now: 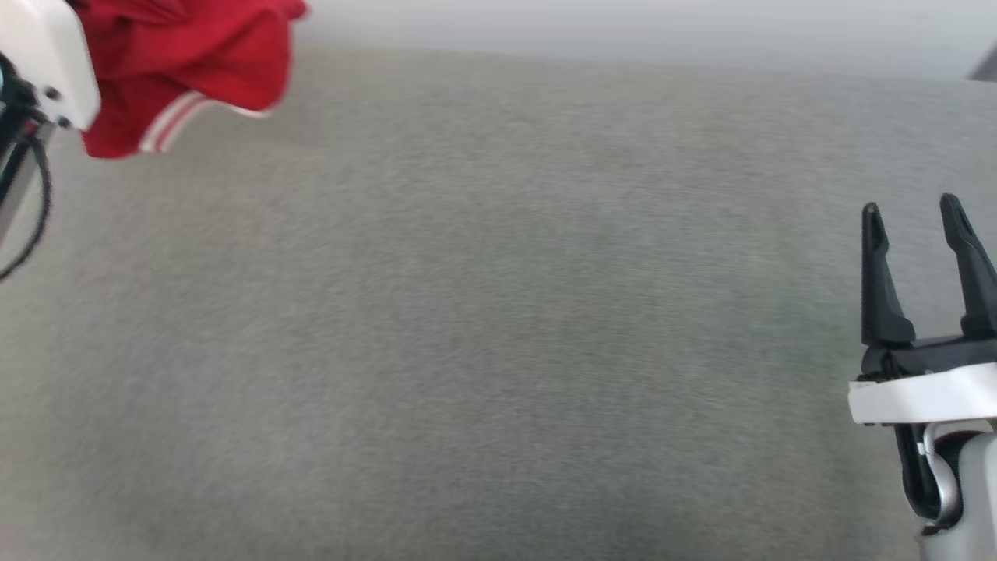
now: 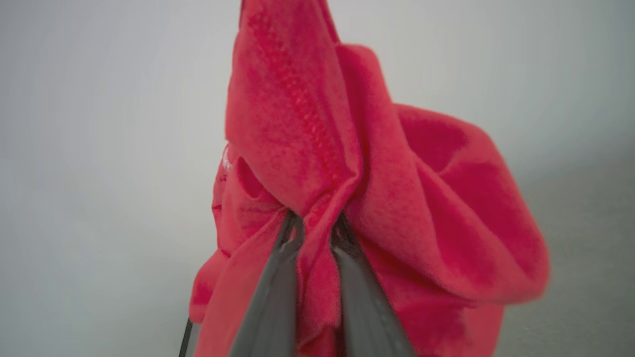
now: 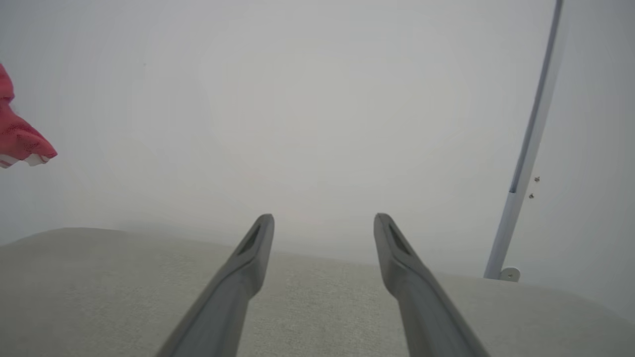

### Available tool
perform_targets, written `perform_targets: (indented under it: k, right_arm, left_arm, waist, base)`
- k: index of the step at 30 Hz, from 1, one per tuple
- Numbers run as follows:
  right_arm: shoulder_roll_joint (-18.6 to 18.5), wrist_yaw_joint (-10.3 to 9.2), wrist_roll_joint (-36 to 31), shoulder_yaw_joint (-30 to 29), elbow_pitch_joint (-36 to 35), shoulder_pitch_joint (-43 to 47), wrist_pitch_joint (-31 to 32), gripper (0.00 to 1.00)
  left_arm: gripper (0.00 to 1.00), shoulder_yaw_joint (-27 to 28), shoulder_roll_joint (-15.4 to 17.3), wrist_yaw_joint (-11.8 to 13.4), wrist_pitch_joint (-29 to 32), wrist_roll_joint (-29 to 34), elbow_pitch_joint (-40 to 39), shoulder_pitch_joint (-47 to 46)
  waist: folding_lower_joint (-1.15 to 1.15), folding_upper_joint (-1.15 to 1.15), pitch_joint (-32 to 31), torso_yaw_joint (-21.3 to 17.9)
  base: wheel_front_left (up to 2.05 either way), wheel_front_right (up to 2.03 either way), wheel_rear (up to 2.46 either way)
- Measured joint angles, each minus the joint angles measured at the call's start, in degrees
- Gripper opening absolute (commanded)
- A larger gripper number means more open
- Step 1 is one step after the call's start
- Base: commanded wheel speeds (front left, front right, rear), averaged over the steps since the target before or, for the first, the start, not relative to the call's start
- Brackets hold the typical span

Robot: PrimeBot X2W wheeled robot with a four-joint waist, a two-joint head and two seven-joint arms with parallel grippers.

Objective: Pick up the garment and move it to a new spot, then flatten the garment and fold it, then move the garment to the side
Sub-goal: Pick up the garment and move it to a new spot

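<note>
Left gripper [image 2: 317, 223] is clamped on a gathered fold of the red shirt [image 1: 195, 54]; in the left wrist view the two dark fingers pinch a narrow ridge of fabric, and the rest balloons out around and above them. In the head view the shirt is at the far upper left, next to the left arm's white wrist housing [image 1: 47, 54] and over the far-left part of the grey cloth surface [image 1: 498, 351]; I judge it lifted clear, not resting. Right gripper [image 1: 915, 218] stands spread wide and empty at the lower right, well apart from the shirt. Risks: the pinch takes only a thin fold, so a quick swing could pull it free and drop the shirt in a heap. Set down bunched like this, it could trap a sleeve underneath and make flattening harder. It is also close to the surface's far edge, so a release here may let it slide off. Orientation: the bundle's long axis runs out along the fingers, following a stitched seam; the striped cuff [image 1: 175, 121] hangs lowest, toward me. I cannot tell collar from hem.
</note>
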Motion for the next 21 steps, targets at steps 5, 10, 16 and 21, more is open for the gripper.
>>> perform_targets:
  k: [5,10,16,21]
  right_arm:
    - [1.1,0.0,-0.2,-2.6,0.5,1.0,-0.3,1.0]
    - [2.5,0.0,-0.6,-5.3,0.0,1.2,-0.3,1.0]
    - [4.0,0.0,-1.1,-7.3,0.0,2.3,-0.3,1.0]
    - [5.4,0.0,-1.0,-6.5,0.7,2.6,-0.3,1.0]
  left_arm:
    - [0.0,-1.2,0.8,2.4,5.9,-1.0,-11.8,4.1]
    - [0.0,-2.8,1.5,3.4,10.5,-2.3,-20.4,6.5]
    - [0.0,-6.9,-0.6,4.6,15.4,-2.7,-27.4,9.3]
    - [0.0,-11.3,-2.6,5.1,18.5,-2.7,-28.3,12.7]
  waist:
    - [0.0,0.0,-0.7,-4.2]
    - [0.0,0.0,-0.7,-9.0]
    - [0.0,0.0,-0.3,-14.7]
    - [0.0,0.0,0.7,-19.3]
  base:
    - [0.0,0.0,0.0]
    - [0.0,0.0,0.0]
    - [0.0,0.0,0.0]
    - [0.0,0.0,0.0]
